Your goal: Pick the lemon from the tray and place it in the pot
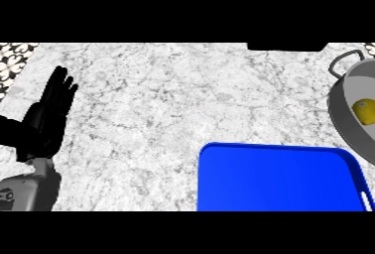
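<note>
A yellow lemon (365, 110) lies inside the grey metal pot (338, 106) at the right edge of the head view; the pot is cut off by the frame and shows a loop handle at its top. The blue tray (278, 178) sits at the lower middle-right with nothing on the part I can see. My left hand (50, 116) rests at the left edge with its fingers straight and pointing up, holding nothing, far from both tray and pot. My right hand does not show anywhere.
The counter top is white-grey marble (183, 94). A patterned black-and-white wall strip (15, 57) runs along the upper left corner. A dark object (285, 46) pokes in at the top edge above the tray.
</note>
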`<act>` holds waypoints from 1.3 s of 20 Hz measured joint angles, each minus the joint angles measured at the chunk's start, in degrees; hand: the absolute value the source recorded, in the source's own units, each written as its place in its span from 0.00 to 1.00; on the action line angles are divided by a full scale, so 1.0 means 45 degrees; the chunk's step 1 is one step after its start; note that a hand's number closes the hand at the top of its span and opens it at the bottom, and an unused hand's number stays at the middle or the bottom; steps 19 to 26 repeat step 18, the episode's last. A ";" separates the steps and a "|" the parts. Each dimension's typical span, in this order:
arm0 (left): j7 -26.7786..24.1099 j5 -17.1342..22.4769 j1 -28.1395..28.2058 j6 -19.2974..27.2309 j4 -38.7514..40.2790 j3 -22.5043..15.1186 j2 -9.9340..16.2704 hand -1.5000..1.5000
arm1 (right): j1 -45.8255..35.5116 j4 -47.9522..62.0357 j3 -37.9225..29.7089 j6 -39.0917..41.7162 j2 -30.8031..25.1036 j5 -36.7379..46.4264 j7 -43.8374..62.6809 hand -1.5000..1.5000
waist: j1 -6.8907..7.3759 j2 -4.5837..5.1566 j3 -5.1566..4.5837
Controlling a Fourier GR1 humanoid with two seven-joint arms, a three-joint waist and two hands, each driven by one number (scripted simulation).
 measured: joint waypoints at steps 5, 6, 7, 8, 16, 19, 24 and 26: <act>0.0171 0.0086 -0.0167 -0.0011 -0.0111 0.0126 0.0090 0.50 | 0.0505 0.0365 -0.0373 0.0651 -0.1017 -0.0366 0.0212 0.00 | -0.0009 0.0046 0.0034; 0.0235 0.0089 -0.0207 -0.0004 -0.0113 0.0132 0.0098 0.50 | 0.0607 0.0406 -0.0414 0.0720 -0.1093 -0.0418 0.0236 0.00 | -0.0007 0.0050 0.0037; 0.0329 0.0099 -0.0352 0.0028 -0.0083 0.0163 0.0116 0.50 | 0.0650 0.0422 -0.0460 0.0832 -0.1209 -0.0480 0.0300 0.00 | -0.0021 0.0055 0.0044; 0.0327 0.0144 -0.0374 -0.0013 -0.0074 0.0236 0.0178 0.50 | 0.0788 0.0424 -0.0490 0.0956 -0.1338 -0.0527 0.0309 0.00 | -0.0034 0.0052 0.0046; 0.0161 0.0054 -0.0367 0.0075 0.0105 0.0153 -0.0014 0.50 | 0.1483 0.0207 -0.0502 0.1548 -0.2087 -0.0709 0.0595 0.00 | -0.0103 0.0067 0.0077; 0.0103 0.0020 -0.0264 0.0070 0.0081 0.0109 -0.0050 0.50 | 0.1685 0.0130 -0.0480 0.1564 -0.2089 -0.0738 0.0533 0.00 | -0.0089 0.0052 0.0079; 0.0103 0.0020 -0.0264 0.0070 0.0081 0.0109 -0.0050 0.50 | 0.1685 0.0130 -0.0480 0.1564 -0.2089 -0.0738 0.0533 0.00 | -0.0089 0.0052 0.0079; 0.0103 0.0020 -0.0264 0.0070 0.0081 0.0109 -0.0050 0.50 | 0.1685 0.0130 -0.0480 0.1564 -0.2089 -0.0738 0.0533 0.00 | -0.0089 0.0052 0.0079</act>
